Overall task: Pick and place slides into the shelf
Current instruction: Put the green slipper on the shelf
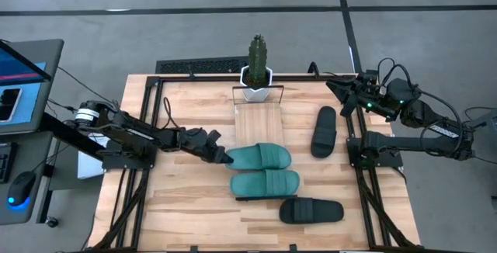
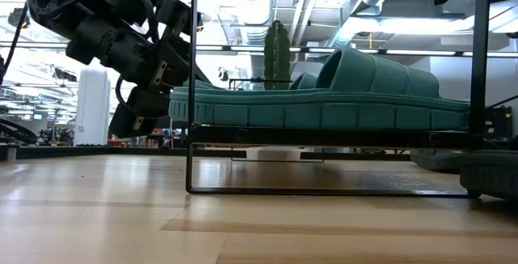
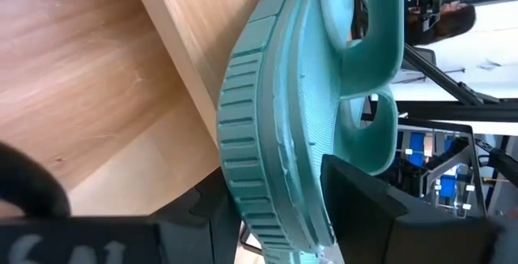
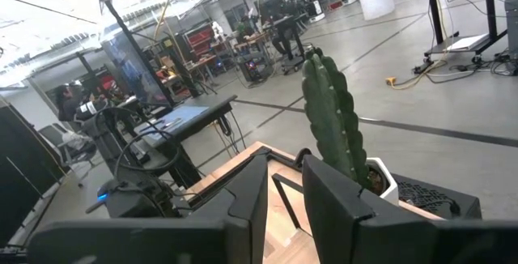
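One teal slide lies across the light-wood shelf, with its heel end toward the table's left. My left gripper is closed on that heel end. One finger stands above the slide and the other below it. The second teal slide rests sole-down on the shelf's near end, above the wire frame. One black slide lies on the table right of the shelf. The other black slide lies near the table's front edge. My right gripper hovers at the far right corner, slightly open and holding nothing. My left gripper comes level from the table's left, along the teal slide. Its upper finger lies against the footbed near the heel. The lower finger lies against the ribbed sole edge. The slide's sole lies along the shelf plank.
A white pot with a tall cactus stands at the shelf's far end. Black frame rails run along the table's left side and right side. Bare wood shows on the near left of the table.
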{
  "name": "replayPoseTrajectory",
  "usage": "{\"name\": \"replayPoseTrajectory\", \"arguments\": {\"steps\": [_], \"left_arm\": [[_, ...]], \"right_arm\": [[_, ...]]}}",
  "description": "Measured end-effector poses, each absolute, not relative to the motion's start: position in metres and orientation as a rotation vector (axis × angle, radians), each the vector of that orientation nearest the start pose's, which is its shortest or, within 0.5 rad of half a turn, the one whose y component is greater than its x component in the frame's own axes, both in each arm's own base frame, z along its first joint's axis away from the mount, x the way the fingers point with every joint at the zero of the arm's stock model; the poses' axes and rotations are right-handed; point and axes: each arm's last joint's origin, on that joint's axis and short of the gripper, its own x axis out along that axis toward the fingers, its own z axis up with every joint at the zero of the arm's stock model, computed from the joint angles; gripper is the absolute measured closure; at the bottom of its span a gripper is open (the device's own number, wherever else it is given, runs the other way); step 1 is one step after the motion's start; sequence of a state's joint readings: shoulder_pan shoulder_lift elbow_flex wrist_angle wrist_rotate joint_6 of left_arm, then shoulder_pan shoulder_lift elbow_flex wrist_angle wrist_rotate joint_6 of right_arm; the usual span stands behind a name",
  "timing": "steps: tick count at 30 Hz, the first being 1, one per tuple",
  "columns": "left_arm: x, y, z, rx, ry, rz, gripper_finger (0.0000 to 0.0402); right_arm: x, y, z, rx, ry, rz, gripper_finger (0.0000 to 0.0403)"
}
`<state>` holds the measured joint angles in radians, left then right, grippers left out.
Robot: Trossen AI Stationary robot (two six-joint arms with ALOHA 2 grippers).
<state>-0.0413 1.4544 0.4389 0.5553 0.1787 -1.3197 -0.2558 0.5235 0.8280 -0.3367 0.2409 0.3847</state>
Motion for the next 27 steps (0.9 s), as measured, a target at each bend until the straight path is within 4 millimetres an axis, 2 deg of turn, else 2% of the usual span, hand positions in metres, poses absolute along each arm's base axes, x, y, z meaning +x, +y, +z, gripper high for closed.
{"name": "replayPoseTrajectory", "arguments": {"steps": [27], "left_arm": [[0.2517, -0.0144, 0.1403, -1.338, 0.623, 0.141, 0.0250]], "right_arm": [[0.0977, -0.0327, 0.3631, 0.377, -0.063, -0.497, 0.0331]]}}
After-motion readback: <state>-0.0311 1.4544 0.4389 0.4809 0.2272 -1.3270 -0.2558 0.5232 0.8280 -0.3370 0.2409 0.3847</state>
